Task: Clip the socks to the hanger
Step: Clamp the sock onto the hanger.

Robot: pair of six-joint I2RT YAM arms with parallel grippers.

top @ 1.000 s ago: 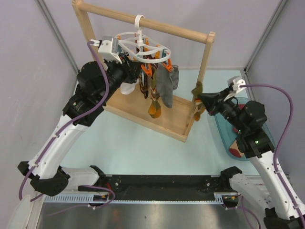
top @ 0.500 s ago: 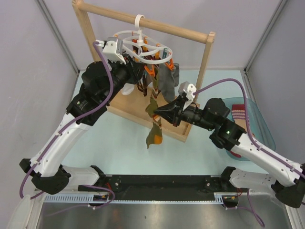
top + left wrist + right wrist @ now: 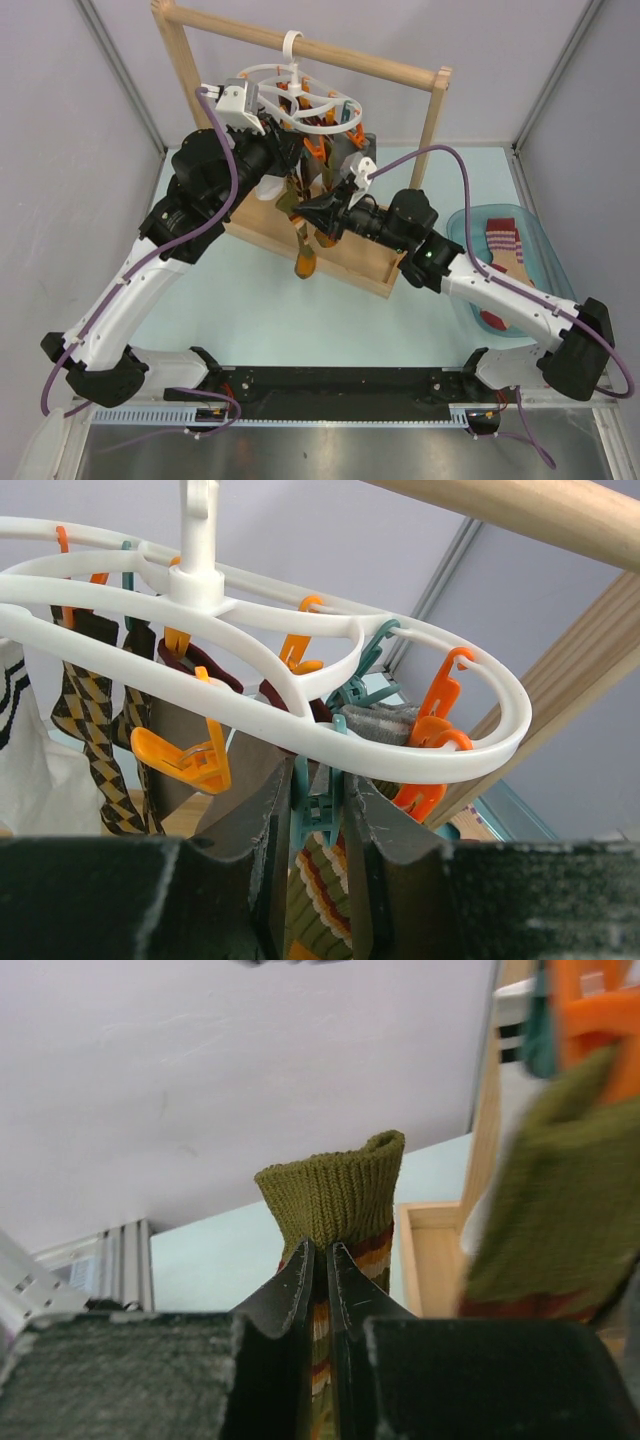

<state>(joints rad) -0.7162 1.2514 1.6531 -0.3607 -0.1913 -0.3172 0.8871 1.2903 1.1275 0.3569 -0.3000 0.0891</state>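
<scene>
Your left arm reaches up and forward to the hanger (image 3: 300, 100), which hangs by its hook from the wooden rack (image 3: 310, 50). Your right arm stretches across to the left, with its wrist low beside the socks already clipped there. At the right, the blue bin (image 3: 468, 232) holds a red-and-white sock (image 3: 503, 238). Your left gripper (image 3: 318, 785) is nearly closed and pinches a teal clip (image 3: 318, 810) under the hanger's ring. Your right gripper (image 3: 320, 1255) is clamped tight on the striped sock (image 3: 335, 1185) just below its olive cuff. The rest of that sock dangles in front of the rack's base.
</scene>
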